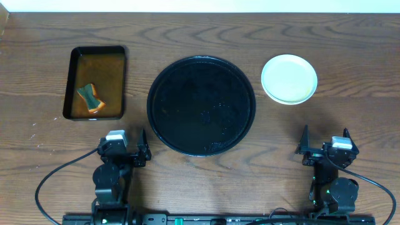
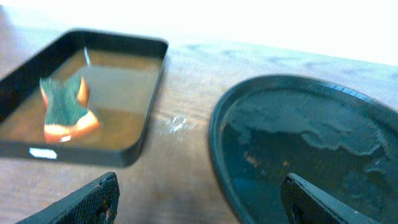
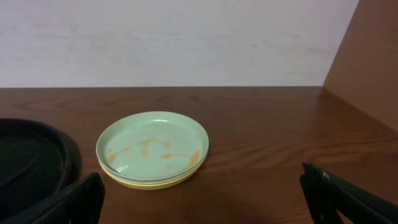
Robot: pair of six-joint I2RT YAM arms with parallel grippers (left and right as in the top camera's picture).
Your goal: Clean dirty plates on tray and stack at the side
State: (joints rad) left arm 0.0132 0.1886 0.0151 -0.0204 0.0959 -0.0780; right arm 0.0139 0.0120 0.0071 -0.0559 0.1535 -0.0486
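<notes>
The round black tray [image 1: 201, 105] sits mid-table with no plates on it; it also shows in the left wrist view [image 2: 298, 149] and at the left edge of the right wrist view [image 3: 31, 155]. The plates [image 1: 289, 79] stand stacked on the wood right of the tray. In the right wrist view the stack [image 3: 153, 149] has a mint plate on top with faint orange smears and a pale yellow plate at the bottom. My left gripper [image 1: 124, 150] is open and empty near the tray's front left. My right gripper [image 1: 325, 147] is open and empty in front of the stack.
A rectangular black tray [image 1: 95, 82] with brownish liquid and an orange-green sponge [image 1: 90, 98] lies at the left; it shows in the left wrist view [image 2: 81, 99] too. A wall runs along the table's far edge.
</notes>
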